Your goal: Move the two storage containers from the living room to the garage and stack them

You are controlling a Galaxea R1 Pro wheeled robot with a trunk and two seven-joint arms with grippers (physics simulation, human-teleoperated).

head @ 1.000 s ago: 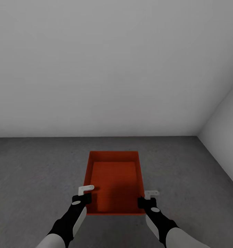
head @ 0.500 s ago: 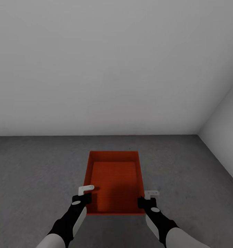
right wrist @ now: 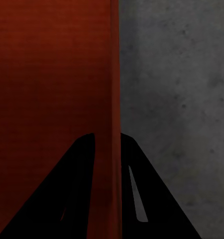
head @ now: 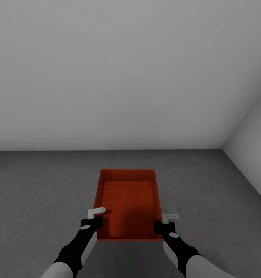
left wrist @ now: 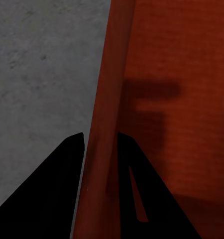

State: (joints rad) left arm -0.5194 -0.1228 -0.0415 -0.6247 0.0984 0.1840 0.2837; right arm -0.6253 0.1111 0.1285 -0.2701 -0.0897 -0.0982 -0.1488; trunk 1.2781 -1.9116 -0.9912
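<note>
Both arms reach forward and down, black forearms side by side. The left gripper (head: 92,221) is clamped on the left long wall of the storage container (head: 127,200), one finger inside and one outside, as the left wrist view (left wrist: 99,144) shows. The right gripper (head: 163,224) is clamped the same way on the right long wall (right wrist: 108,139). The container is an orange-red, open-topped rectangular box with thin plain walls and a bare inside. It sits in front of the robot over the dark grey floor (head: 38,193), near the white-grey wall (head: 107,77). No writing shows on it.
</note>
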